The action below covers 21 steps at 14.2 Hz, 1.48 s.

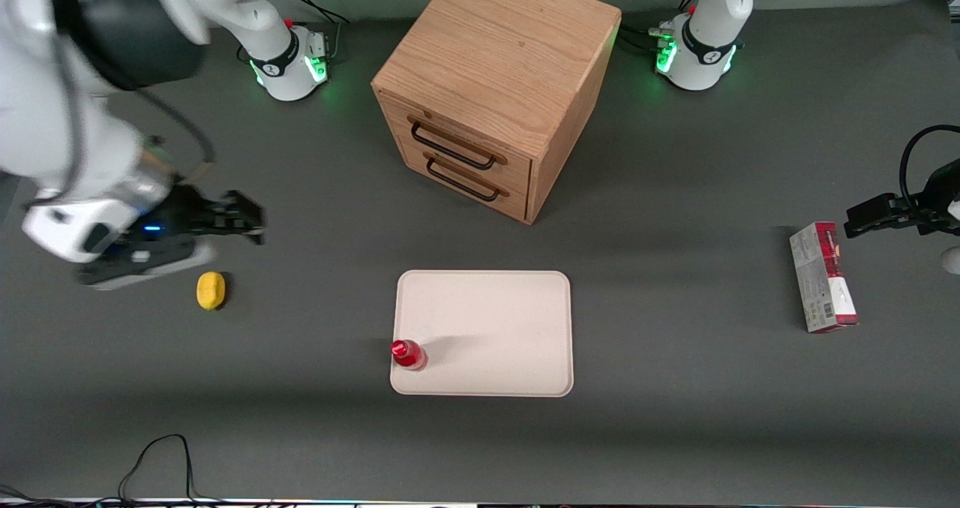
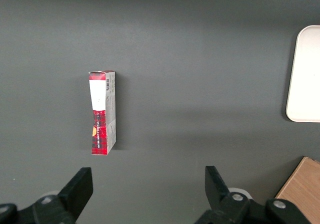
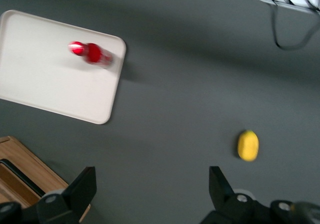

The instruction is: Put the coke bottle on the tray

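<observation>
The coke bottle (image 1: pixel 409 354) is seen standing upright on the tray (image 1: pixel 495 320), at the tray's corner nearest the front camera on the working arm's side. The gripper (image 1: pixel 251 221) is held above the table well apart from the tray, toward the working arm's end, with nothing in it. Its fingers (image 3: pixel 82 186) are shown spread wide in the right wrist view. A lemon (image 1: pixel 211 290) lies near the gripper. The red-and-grey carton (image 2: pixel 102 113), toward the parked arm's end, is caught by the left wrist view. The wooden cabinet (image 1: pixel 495 80) stands farther from the front camera than the tray.
</observation>
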Available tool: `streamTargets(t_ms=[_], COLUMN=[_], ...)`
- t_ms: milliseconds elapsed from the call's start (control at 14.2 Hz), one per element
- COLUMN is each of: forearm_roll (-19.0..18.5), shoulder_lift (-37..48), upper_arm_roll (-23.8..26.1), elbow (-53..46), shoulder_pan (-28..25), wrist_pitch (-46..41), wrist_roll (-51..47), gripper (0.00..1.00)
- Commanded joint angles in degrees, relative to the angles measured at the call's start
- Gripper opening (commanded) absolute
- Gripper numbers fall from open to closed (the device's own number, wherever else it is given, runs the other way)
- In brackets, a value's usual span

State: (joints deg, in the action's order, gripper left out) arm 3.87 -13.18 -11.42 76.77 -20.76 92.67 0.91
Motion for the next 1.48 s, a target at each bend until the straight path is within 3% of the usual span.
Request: streamTargets(t_ms=[0,212,494,1410], forearm_roll=[0.2,-0.2,-1.6,-3.3], shoulder_lift=[9.1,11.4,11.3,10.8], upper_arm_roll=[4.2,4.8,11.3,10.5], elbow=[11.6,14.4,14.1,13.4], shoulder_pan=[7.2,11.9,21.1,20.9], wrist_pitch=[2.6,1.9,1.7,1.2], wrist_roll=[-0.2,0.1,3.0,-2.3], gripper=[1.00,1.00,1.00,1.00])
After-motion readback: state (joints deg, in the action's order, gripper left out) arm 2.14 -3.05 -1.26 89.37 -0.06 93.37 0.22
